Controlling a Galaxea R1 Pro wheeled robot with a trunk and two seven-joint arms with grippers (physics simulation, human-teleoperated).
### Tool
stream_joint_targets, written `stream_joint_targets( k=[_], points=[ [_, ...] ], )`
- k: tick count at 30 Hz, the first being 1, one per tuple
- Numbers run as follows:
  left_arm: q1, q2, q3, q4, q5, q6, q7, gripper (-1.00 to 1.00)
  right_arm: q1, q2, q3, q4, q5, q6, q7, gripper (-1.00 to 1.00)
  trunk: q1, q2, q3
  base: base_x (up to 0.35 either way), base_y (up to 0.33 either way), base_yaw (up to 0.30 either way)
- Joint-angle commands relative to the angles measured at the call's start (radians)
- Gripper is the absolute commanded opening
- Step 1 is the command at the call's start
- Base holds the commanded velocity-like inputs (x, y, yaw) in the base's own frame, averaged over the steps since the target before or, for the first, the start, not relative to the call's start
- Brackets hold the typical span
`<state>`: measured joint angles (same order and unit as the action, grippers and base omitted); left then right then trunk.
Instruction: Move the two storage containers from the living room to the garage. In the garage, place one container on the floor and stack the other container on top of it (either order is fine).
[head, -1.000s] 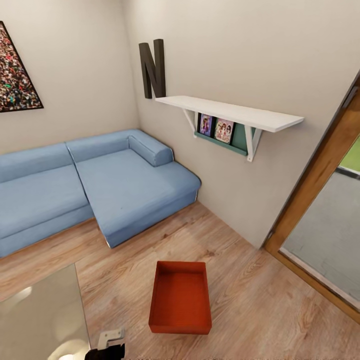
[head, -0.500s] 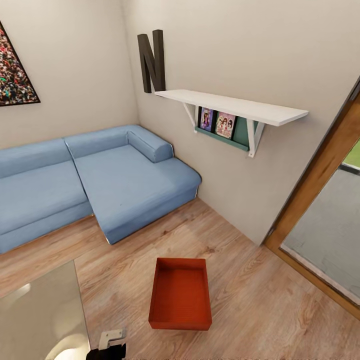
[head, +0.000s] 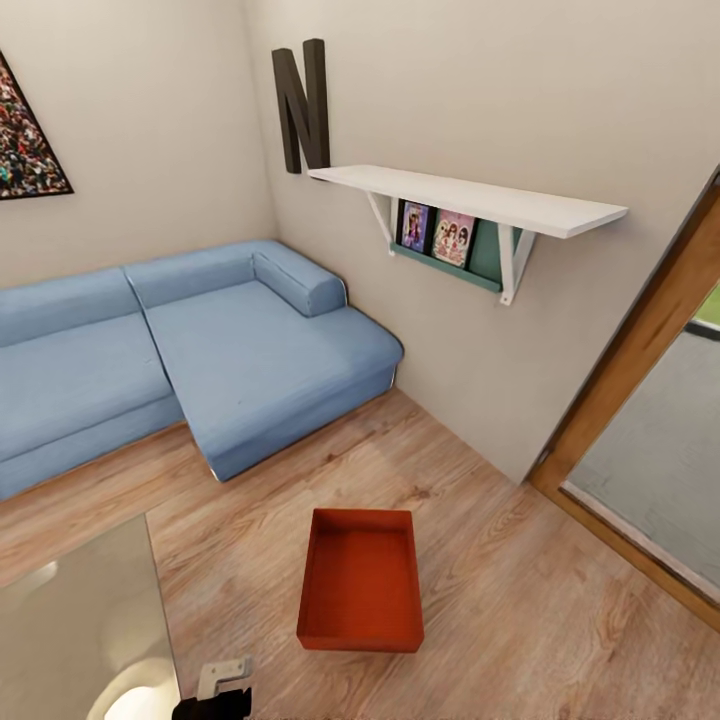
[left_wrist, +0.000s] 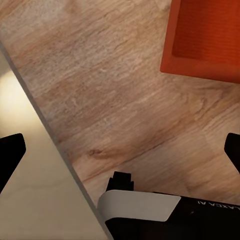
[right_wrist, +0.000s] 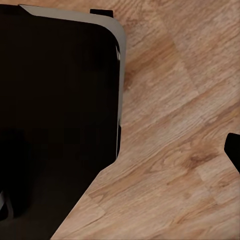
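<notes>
- Progress is at the very start, by my reading: the robot is in the living room and nothing has been carried anywhere yet.
- One storage container (head: 361, 580) sits empty on the wood plank floor (head: 520, 600), out in the open, near the front corner of the blue sofa (head: 230, 370) and just beside the edge of a glass table (head: 80, 630).
- The second container's place I cannot tell.
- The left gripper (left_wrist: 120, 155) hangs over the planks, fingertips (left_wrist: 10, 150) spread wide and empty; the container's corner (left_wrist: 205, 37) lies near it.
- The right gripper's spread cannot be told; one dark fingertip (right_wrist: 234, 150) shows above the planks, beside the robot's black body (right_wrist: 55, 115).
- Left to do: pick up both bins, reach the garage, set one down, stack the other.
</notes>
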<state>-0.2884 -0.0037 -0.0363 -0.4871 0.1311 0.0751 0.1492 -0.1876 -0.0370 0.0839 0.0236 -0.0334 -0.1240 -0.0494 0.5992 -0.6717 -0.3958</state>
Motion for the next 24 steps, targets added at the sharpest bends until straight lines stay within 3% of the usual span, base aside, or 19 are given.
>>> stream_joint_targets(
  k=[1,24],
  points=[
    [0.0,0.0,-0.004,-0.002,0.01,0.005,0.006,1.0,-0.001,0.0,0.008,0.003,-0.003,-0.005,-0.003,1.0,0.004,-0.008,-0.006,0.0,0.0,0.0],
    [0.0,0.001,-0.004,-0.002,0.01,0.006,0.003,1.0,-0.001,0.0,0.008,0.003,-0.003,-0.003,-0.003,1.0,0.092,-0.169,-0.115,0.0,0.0,0.0]
  ],
)
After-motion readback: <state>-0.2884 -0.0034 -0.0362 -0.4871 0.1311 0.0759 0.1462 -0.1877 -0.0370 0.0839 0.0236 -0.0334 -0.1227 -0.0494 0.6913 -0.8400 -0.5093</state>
